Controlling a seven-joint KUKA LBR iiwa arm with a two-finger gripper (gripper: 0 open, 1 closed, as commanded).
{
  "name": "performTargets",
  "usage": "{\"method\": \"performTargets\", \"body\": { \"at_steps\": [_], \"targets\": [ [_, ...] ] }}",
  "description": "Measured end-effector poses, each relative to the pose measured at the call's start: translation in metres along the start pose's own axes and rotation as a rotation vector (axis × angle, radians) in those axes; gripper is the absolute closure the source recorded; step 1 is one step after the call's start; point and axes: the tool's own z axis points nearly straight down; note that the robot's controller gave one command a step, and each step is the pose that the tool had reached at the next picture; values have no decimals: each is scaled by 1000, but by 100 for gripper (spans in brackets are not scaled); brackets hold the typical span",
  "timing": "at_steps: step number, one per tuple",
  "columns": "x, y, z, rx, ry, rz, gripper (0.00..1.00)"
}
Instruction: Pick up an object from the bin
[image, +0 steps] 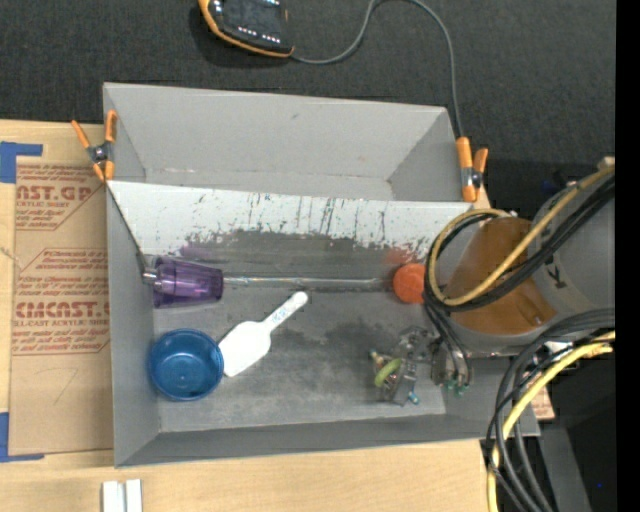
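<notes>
Well, orange ball (407, 284) near gripper (402, 378), not touching.

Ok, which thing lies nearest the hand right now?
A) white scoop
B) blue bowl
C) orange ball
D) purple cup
C: the orange ball sits just up-view of the hand, while the purple cup, blue bowl and white scoop lie well off to the left.
</notes>
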Motion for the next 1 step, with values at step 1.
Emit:
{"method": "performTargets", "body": {
  "at_steps": [1],
  "targets": [
    [2,0,-12,1,10,-1,100]
  ]
}}
